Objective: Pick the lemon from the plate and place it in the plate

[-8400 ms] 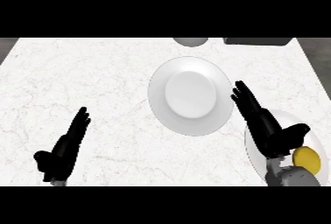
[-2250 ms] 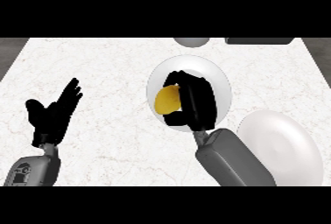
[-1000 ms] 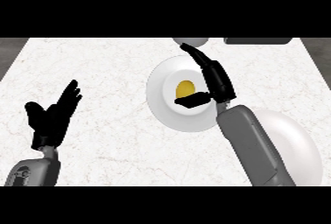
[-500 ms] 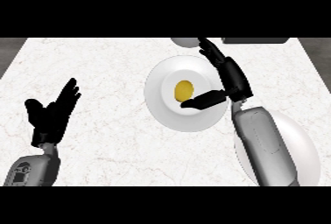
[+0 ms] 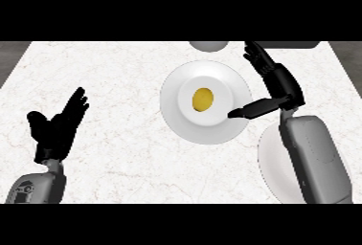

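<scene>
Lemon (image 5: 203, 98) is sitting right in the middle of the white plate (image 5: 176, 115), loose, nothing touching it. Right hand (image 5: 277, 83) is off to the lemon's right, over the plate's right rim, fingers straight and pointing away toward the far edge of the counter (image 5: 120, 72), thumb sticking out sideways over the rim toward the lemon but stopping short of it, so it's spread and holding nothing. The grey right forearm (image 5: 314, 158) runs down to the lower right and covers most of a second white plate (image 5: 270, 162) there, which lies just beside the first one near the counter's right edge. Left hand (image 5: 60, 124) is parked well apart on the left side, fingers up and relaxed, not holding anything. Between it and the lemon's plate there's a wide stretch of bare counter. Far edge has a grey rounded thing (image 5: 209, 45) and a dark block (image 5: 290, 44), both cut off by the frame, can't tell what they are. Counter is white marble-looking stone with faint veins, plates are smooth and glossy, lemon is a small yellow oval.
</scene>
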Robot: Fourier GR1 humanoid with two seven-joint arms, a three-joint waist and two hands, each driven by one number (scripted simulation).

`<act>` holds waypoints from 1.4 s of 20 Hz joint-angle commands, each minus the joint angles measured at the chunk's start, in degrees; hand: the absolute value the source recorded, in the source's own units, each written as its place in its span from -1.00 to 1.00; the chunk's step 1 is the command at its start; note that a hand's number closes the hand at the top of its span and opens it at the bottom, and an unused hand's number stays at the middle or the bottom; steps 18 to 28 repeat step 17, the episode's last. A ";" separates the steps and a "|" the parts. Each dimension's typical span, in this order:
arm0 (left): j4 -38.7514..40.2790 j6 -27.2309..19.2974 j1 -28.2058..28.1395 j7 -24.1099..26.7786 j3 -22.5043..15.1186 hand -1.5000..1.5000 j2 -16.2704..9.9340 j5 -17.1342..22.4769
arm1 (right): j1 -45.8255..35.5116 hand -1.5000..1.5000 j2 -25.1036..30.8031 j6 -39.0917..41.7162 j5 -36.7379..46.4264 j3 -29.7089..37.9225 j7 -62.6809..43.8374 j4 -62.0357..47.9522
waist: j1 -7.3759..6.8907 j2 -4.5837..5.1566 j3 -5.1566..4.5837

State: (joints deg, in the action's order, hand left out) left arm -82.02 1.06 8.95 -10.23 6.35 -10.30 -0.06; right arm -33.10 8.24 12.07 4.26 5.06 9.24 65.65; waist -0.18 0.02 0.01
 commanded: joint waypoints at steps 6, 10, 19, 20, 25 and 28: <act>1.32 -0.31 0.97 0.74 -0.47 0.00 0.70 -1.74 | -4.08 -1.00 4.80 1.29 0.12 3.98 5.65 -9.66 | -0.17 0.07 0.00; 2.34 1.49 4.02 -1.88 1.48 0.00 -0.82 0.42 | -0.65 -1.00 6.28 2.98 0.52 3.29 5.62 -6.93 | 0.02 0.01 0.00; 0.55 0.55 -0.40 1.62 -0.19 0.00 1.18 -1.67 | -1.89 -1.00 7.87 2.26 2.92 3.57 9.00 -12.72 | -0.08 0.02 0.00; 0.55 0.55 -0.40 1.62 -0.19 0.00 1.18 -1.67 | -1.89 -1.00 7.87 2.26 2.92 3.57 9.00 -12.72 | -0.08 0.02 0.00; 0.55 0.55 -0.40 1.62 -0.19 0.00 1.18 -1.67 | -1.89 -1.00 7.87 2.26 2.92 3.57 9.00 -12.72 | -0.08 0.02 0.00; 0.55 0.55 -0.40 1.62 -0.19 0.00 1.18 -1.67 | -1.89 -1.00 7.87 2.26 2.92 3.57 9.00 -12.72 | -0.08 0.02 0.00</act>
